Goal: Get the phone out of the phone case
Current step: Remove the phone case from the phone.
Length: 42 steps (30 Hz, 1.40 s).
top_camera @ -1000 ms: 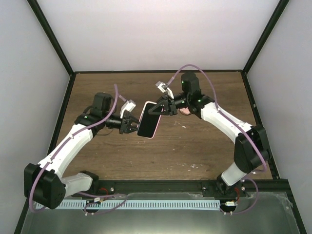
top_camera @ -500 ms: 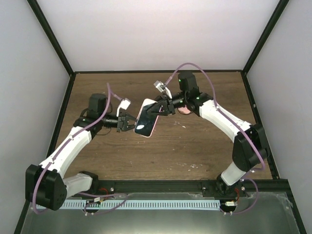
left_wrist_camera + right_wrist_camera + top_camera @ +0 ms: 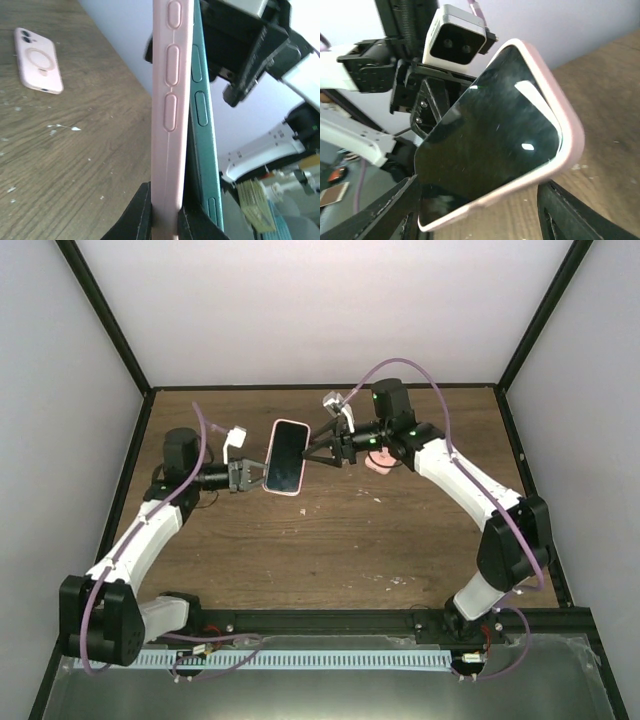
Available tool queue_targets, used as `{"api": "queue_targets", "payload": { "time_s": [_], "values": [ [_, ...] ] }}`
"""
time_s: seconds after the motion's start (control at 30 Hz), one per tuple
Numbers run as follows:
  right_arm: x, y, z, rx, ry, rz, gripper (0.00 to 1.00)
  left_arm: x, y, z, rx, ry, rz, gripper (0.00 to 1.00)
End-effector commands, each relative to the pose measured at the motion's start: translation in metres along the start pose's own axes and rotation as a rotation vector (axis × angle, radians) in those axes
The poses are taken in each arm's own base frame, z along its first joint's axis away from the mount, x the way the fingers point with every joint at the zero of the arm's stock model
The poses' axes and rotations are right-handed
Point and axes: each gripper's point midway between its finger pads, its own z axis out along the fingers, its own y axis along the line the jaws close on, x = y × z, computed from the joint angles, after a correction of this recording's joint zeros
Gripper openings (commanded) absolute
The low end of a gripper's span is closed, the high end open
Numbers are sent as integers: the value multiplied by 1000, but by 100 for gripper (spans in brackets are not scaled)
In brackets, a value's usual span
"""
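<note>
Extraction barely begun, by the look of it. With left gripper [image 3: 243, 477], pinches edge of soft pink rubbery phone case [image 3: 167, 100], aloft just right of it. Inside case: teal-framed, black-screened phone [image 3: 485, 145], one long side seemingly peeled free. At right gripper [image 3: 312, 453], fingers flanking phone's far edge; not clamped. Left to do: full separation.

A phone [image 3: 490, 145] with a dark, glossy screen and a teal frame sat in a pale pink phone case [image 3: 170, 100]. The pair hung in the air above the surface, screen up and tilted, between the two hands. The left hand [image 3: 255, 476] pinched the case's edge. The right hand [image 3: 312, 452] bracketed the opposite edge with its fingers. By the left hand, the teal side showed just beside the case wall, uncovered.
</note>
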Motion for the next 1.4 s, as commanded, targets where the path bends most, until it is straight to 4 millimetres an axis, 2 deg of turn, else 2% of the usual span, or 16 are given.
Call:
{"api": "queue_targets", "payload": {
  "time_s": [0.0, 0.13, 0.2, 0.37, 0.47, 0.57, 0.73, 1.07, 1.37],
  "values": [
    [-25, -16, -15, 220, -45, -118, 61, -23, 16, -12, -39, -84, -79, 0],
    [-43, -20, -9, 369, -65, -232, 61, -29, 35, -18, -61, -114, -199, 0],
    [-46, -11, 5, 400, -52, -314, 60, -34, 50, -19, -131, -142, -294, 0],
    [-37, -7, 33, 472, 14, -451, 57, -34, 61, -22, -169, -164, -415, 0],
    [-33, -6, 52, 524, 54, -533, 55, -29, 74, -23, -205, -192, -533, 0],
    [-27, -3, 71, 561, 89, -613, 54, -29, 77, -21, -197, -190, -587, 0],
    [-22, -4, 89, 614, 112, -696, 54, -30, 78, -21, -197, -184, -606, 0],
    [-8, -12, 103, 630, 149, -744, 54, -28, 82, -21, -210, -189, -623, 0],
    [1, -20, 103, 664, 172, -769, 54, -28, 82, -22, -219, -196, -620, 0]
  ]
}}
